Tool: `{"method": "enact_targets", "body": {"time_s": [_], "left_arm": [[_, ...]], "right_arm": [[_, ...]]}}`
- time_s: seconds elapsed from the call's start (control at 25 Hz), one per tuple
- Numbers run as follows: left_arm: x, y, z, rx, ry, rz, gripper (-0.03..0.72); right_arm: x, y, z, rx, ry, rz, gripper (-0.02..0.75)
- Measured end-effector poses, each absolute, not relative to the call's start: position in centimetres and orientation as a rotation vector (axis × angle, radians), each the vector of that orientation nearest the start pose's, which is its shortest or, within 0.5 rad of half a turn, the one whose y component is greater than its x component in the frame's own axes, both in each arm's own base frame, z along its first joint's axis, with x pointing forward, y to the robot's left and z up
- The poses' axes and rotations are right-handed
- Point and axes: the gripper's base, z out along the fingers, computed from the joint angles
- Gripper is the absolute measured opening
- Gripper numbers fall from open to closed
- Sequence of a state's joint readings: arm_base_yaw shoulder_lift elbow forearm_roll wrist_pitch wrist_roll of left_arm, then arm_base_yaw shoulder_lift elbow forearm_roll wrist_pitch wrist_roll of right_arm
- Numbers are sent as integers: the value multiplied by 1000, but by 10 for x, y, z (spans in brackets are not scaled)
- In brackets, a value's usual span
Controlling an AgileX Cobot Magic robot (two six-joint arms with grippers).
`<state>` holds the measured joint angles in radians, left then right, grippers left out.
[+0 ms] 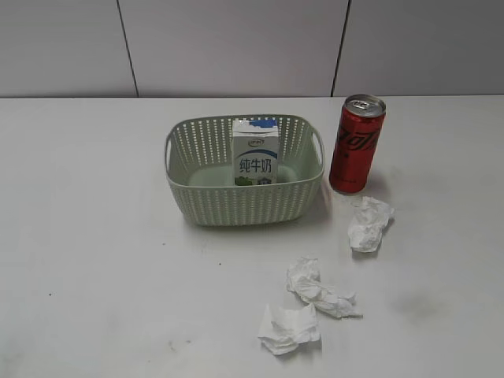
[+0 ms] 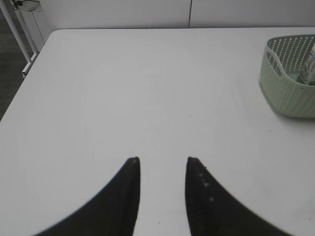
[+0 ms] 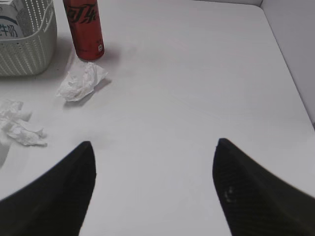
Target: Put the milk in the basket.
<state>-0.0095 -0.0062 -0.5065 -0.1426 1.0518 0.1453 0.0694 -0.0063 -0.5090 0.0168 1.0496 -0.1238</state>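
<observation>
The milk [image 1: 255,153], a small white carton with a blue top and blue characters, stands upright inside the pale green basket [image 1: 197,206] at the table's middle. The basket also shows at the right edge of the left wrist view [image 2: 290,96], with a sliver of the milk [image 2: 310,64] in it, and at the top left of the right wrist view [image 3: 29,54], with the milk [image 3: 11,22] inside. My left gripper [image 2: 162,160] is open and empty over bare table, far left of the basket. My right gripper [image 3: 153,142] is wide open and empty, well right of it. Neither gripper shows in the exterior view.
A red soda can [image 1: 357,144] stands just right of the basket, also in the right wrist view [image 3: 84,29]. Three crumpled tissues [image 1: 369,224] [image 1: 316,288] [image 1: 289,330] lie in front and to the right. The table's left edge [image 2: 15,101] and right edge [image 3: 290,83] are near.
</observation>
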Motion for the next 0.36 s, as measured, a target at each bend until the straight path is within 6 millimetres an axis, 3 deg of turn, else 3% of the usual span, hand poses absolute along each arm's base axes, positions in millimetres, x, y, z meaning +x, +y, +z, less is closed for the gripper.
{"method": "enact_targets", "body": {"time_s": [0.36], "left_arm": [[-7,-11,280,163,2009,-84,235]], "right_arm": [[-5,0,281,-111,2023,19,575]]}}
